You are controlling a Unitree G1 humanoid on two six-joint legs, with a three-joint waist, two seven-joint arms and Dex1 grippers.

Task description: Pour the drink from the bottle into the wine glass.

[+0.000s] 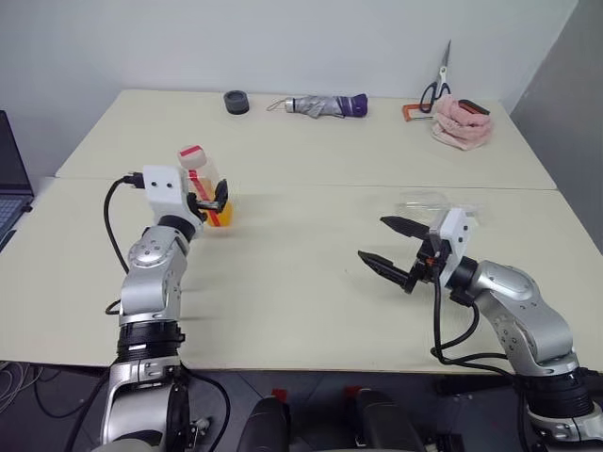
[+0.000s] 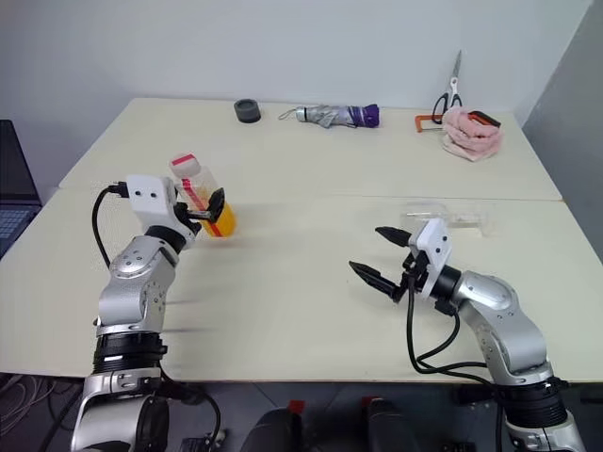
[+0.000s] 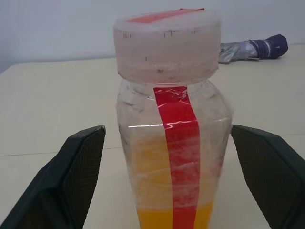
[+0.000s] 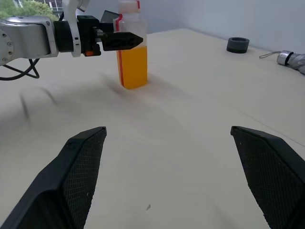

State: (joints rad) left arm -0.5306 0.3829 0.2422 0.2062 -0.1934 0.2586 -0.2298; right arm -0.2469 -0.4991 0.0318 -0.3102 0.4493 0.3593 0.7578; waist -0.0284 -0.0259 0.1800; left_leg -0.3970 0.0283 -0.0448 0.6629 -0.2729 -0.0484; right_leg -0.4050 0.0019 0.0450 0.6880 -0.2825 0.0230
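Bottle [image 1: 203, 185] stands upright on the table [image 1: 301, 282], left side, near the seam between the two tabletops; cap [image 3: 167, 45] still on, red strip [image 3: 178, 157] running down its front, drink [image 4: 133, 67] filling the lower part. Left gripper [image 1: 212, 200] sits level at the bottle's mid-height, jaws spread wide w/ the bottle between them; in the left wrist view only the left finger stands apart from the bottle, the right fingertip meets its edge. Right gripper [image 1: 388, 245] hovers above the table on the right side, pointing twd the left, jaws likewise spread wide and holding nothing; its wrist view looks across the bare tabletop at the bottle and the left gripper. Glass [image 1: 438, 202] lies on its side just beyond the right gripper, clear and hard to make out. Far edge of the table, well apart from both arms: black ring [image 1: 236, 102], folded umbrella [image 1: 325, 105], scissors [image 1: 438, 85], pink cloth [image 1: 462, 124]. Laptop [image 1: 14, 179] at the far left edge.
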